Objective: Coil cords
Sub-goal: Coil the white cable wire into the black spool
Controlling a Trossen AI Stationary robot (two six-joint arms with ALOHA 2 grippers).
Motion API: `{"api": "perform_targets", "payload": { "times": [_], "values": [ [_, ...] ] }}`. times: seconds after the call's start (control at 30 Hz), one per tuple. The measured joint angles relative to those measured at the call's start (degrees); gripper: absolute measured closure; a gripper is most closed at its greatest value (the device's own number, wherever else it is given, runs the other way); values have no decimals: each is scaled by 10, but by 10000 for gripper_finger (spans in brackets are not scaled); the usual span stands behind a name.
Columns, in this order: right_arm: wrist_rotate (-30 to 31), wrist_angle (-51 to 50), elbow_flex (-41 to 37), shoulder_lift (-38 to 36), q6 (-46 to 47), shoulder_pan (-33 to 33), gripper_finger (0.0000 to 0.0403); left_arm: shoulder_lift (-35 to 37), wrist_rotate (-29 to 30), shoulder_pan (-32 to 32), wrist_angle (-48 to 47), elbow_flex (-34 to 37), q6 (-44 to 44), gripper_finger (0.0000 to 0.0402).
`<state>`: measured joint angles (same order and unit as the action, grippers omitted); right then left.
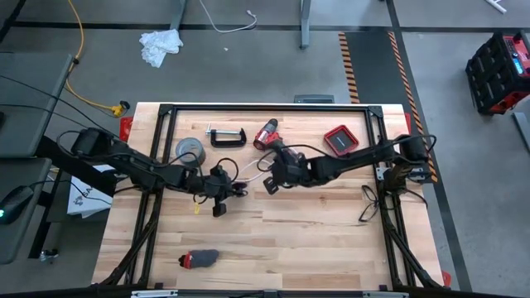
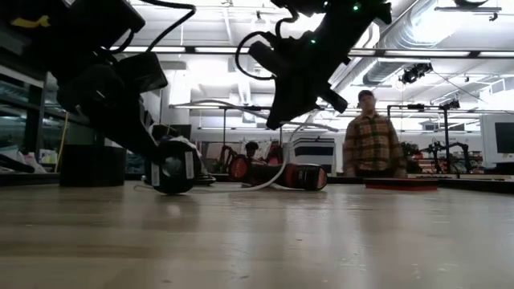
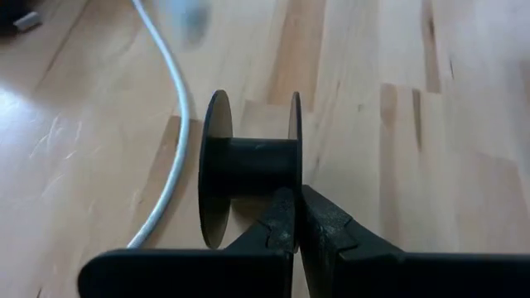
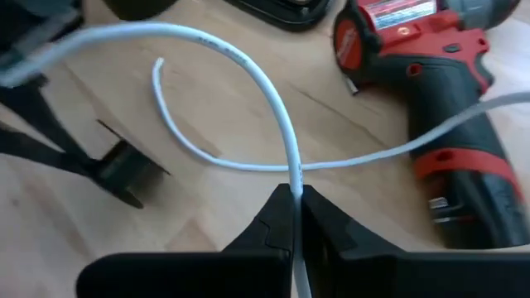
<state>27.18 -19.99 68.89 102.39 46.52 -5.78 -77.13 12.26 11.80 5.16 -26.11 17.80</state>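
In the high view, left of centre, the left gripper sits pinched shut on the rim of a small black plastic spool with two flat round flanges, holding it down near the pale wooden table. Just right of it, at the frame's centre, the right gripper is clamped tight on the thin white cable, which loops back toward the spool, its loose end lying free on the wood. The risks: the thin cable could slide through the closed fingers, the spool could twist out of its edge grip, or the slack could snag the red and black power drill near the centre.
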Motion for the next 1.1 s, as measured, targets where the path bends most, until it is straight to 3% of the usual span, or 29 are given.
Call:
{"api": "perform_targets", "payload": {
  "times": [0.27,0.6,1.1],
  "values": [
    [23,-19,-4,0,29,-43,403,-9,-11,-2,10,-1,-1,401],
    [32,-17,-4,39,80,-49,403,-8,-43,-2,9,-1,-1,401],
    [103,-25,-4,60,184,-84,403,-8,-44,-2,7,-1,0,401]
  ]
}}
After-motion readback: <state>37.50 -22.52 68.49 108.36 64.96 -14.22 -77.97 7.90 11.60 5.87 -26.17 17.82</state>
